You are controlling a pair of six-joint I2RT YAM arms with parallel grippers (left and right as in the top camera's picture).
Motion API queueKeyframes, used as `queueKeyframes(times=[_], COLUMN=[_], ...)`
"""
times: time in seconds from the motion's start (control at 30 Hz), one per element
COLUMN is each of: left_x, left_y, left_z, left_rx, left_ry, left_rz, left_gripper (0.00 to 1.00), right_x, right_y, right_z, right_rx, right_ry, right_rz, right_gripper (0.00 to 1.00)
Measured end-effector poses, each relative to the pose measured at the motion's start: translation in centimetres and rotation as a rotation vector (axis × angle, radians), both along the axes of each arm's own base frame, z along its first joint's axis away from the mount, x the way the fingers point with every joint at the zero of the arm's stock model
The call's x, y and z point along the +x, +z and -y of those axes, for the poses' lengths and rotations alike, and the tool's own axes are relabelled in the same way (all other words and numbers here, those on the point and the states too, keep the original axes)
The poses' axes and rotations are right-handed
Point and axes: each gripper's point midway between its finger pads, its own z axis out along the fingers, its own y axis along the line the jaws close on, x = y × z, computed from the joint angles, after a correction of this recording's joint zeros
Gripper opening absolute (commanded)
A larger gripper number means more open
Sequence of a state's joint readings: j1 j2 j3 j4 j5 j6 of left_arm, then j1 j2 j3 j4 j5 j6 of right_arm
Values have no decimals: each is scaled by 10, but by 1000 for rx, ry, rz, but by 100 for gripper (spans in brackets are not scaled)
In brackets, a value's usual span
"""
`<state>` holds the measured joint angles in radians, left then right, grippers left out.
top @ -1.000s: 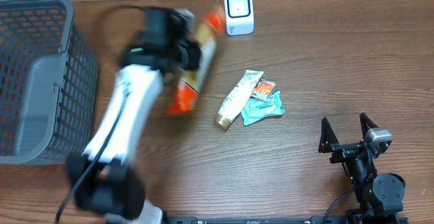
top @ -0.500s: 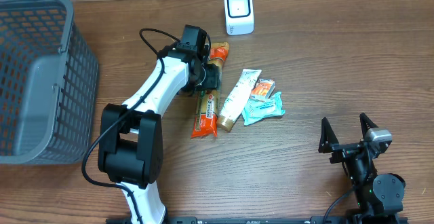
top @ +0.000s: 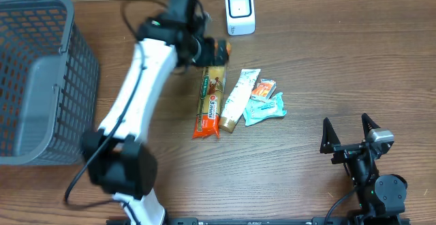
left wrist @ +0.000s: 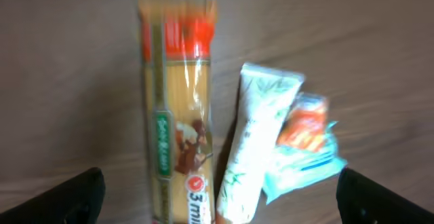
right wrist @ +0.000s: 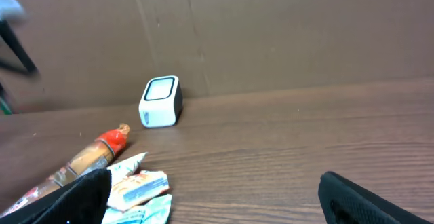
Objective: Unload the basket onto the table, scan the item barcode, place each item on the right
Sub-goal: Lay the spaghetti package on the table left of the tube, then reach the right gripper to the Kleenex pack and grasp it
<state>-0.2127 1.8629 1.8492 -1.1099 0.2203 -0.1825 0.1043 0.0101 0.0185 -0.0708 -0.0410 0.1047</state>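
Left gripper [left wrist: 224, 195] jaws apart, empty, over spaghetti pack [top: 210, 102] lying flat just below, likely kept within reach of scanner [top: 240, 11] ahead. Right gripper [top: 349, 135] spread wide, idle, probably needed soon.

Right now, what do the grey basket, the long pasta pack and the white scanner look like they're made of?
Basket: likely moulded plastic, matt grey, with open lattice walls.
Pasta pack: seemingly thin clear film, glossy, with yellow strands showing through and a printed label.
Scanner: probably hard plastic, a smooth white shell with a dark-framed face.
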Motion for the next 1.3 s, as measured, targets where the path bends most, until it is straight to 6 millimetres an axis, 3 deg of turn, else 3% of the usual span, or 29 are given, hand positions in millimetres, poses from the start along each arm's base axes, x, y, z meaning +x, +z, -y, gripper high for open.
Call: queueKeyframes(times=[0.13,0.23,0.37,0.47,0.6,0.73,0.83,1.03,1.13,1.23,1.3], left_x=[-5,-16,-22,-22,-21,-21,-21,-21,-21,-20,-21], left_y=[72,97,92,82,79,79,79,78,78,78,78], left_z=[-31,-66,-110,-128,-133,-134,-135,-135,-136,-136,-136], left_rx=[-14,24,110,146,163,168,172,174,175,175,174], left_ry=[38,112,218,259,271,274,276,277,277,277,277], left_rz=[159,207,172,140,131,131,131,130,130,130,130], left_gripper=[100,100,100,100,100,100,100,100,99,100,100], right_x=[-1,-3,-6,-8,-7,7,20,53,78,103,113], right_y=[16,19,11,24,65,102,108,95,75,50,25], right_z=[-2,-12,-25,-35,-47,-63,-79,-115,-141,-153,-156], right_rx=[6,11,25,32,40,59,93,111,84,89,98], right_ry=[11,69,152,209,280,369,447,539,589,594,580], right_rz=[63,75,14,-38,-90,-232,-431,-793,-897,-944,-1007], right_gripper=[100,100,100,100,100,100,100,100,100,99,90])
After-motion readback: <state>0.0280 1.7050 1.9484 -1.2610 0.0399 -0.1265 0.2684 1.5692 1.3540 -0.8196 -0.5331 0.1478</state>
